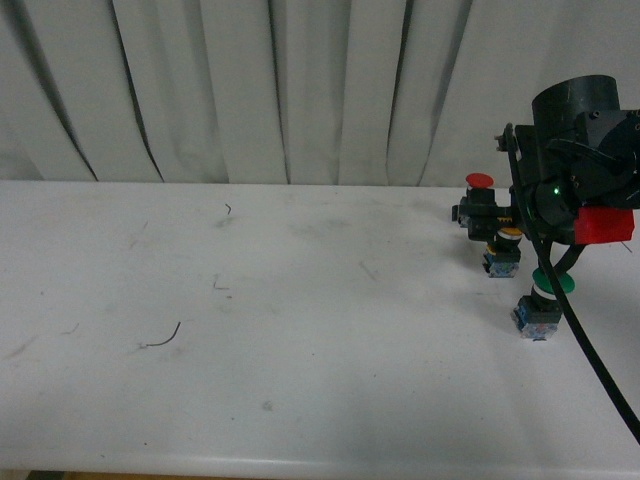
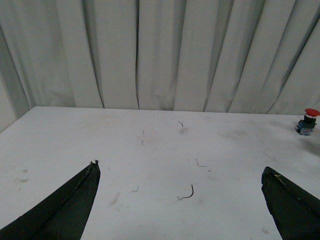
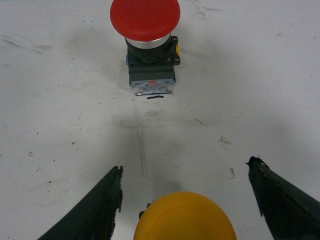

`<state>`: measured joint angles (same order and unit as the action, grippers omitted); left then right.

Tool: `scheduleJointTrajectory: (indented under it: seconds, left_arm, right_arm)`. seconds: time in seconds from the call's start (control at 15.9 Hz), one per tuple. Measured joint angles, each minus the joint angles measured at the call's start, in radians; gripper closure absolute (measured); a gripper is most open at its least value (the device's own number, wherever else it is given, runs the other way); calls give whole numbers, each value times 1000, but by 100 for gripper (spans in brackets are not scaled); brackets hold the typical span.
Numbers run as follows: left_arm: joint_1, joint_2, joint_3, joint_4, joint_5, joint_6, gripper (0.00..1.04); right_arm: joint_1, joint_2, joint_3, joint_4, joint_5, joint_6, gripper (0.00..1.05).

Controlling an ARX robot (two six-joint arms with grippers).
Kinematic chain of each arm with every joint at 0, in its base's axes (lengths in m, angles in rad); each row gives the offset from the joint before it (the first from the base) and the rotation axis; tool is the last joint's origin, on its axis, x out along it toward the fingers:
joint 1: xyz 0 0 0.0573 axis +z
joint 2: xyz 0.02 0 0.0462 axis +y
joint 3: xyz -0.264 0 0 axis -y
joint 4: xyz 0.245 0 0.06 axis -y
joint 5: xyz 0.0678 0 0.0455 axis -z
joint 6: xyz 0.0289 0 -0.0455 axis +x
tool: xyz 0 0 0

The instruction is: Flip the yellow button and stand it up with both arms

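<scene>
On table (image 1: 250, 330), far right side: three buttons in a near-far row. Farthest, red-capped button (image 1: 479, 182); nearer, yellow button (image 1: 509, 235); nearest, green-capped button (image 1: 553, 283). Right arm (image 1: 580, 150) above and right of the row, right gripper (image 3: 185, 200) astride yellow button. Curtain (image 1: 250, 90) behind table.

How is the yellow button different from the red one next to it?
The yellow button has an orange-yellow cap, the red button a red one. In the right wrist view the yellow button sits between the open fingers of the right claw, while the red button stands clear of it, farther out. In the front view the red cap shows higher than the yellow. Both have round mushroom caps and stand on the white table.
</scene>
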<state>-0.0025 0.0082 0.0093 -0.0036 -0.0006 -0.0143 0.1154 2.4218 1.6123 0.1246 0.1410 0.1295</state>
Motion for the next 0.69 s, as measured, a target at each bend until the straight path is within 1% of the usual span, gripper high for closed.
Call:
scheduleJointTrajectory:
  seconds: [0.13, 0.19, 0.5, 0.69]
  left_arm:
    - [0, 0, 0, 0, 0, 0, 7]
    - [0, 0, 0, 0, 0, 0, 7]
    - [0, 0, 0, 0, 0, 0, 7]
    - [0, 0, 0, 0, 0, 0, 7]
  right_arm:
    - [0, 0, 3, 0, 0, 0, 6]
    - [-3, 0, 2, 2, -6, 0, 7]
    - [-15, -14, -16, 23, -26, 1, 6]
    - [-32, -68, -70, 54, -51, 2, 6]
